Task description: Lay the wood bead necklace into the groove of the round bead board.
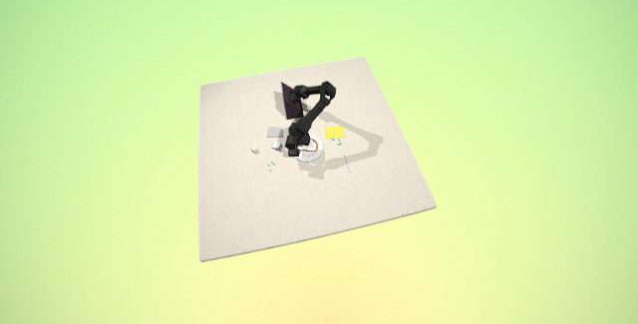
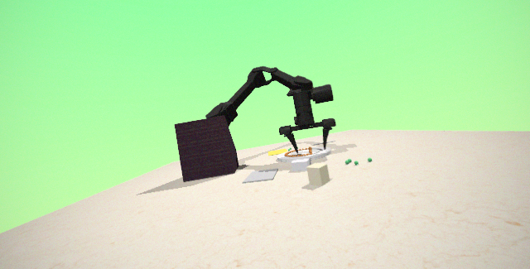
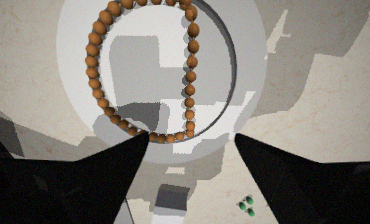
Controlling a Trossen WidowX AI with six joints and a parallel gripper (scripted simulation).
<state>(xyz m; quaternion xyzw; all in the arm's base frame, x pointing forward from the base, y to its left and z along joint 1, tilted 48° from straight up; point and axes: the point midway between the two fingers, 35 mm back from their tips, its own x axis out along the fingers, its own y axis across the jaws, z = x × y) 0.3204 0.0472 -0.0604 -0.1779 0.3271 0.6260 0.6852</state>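
The brown wood bead necklace (image 3: 193, 46) (image 1: 317, 145) lies on the white round bead board (image 3: 76, 50) (image 1: 319, 154) (image 2: 286, 160). In the wrist view its left side and bottom follow the ring groove, while its right side runs nearly straight across the inside of the board. The groove's right part shows as a bare dark arc. My gripper (image 3: 192, 136) (image 2: 311, 151) is wide open and empty, low over the board's near edge. Its left fingertip is over the lower beads and its right fingertip near the board's rim. The necklace's top end is cut off in the wrist view.
Near the board are a white block (image 2: 301, 165), a beige block (image 2: 318, 175), a grey flat plate (image 2: 261, 175) (image 1: 274, 132) and a yellow sheet (image 1: 335, 133). Small green beads (image 3: 249, 200) (image 2: 356, 162) lie in groups. A thin stick (image 1: 348, 163) lies right. A dark panel (image 2: 205, 149) stands by the arm's base.
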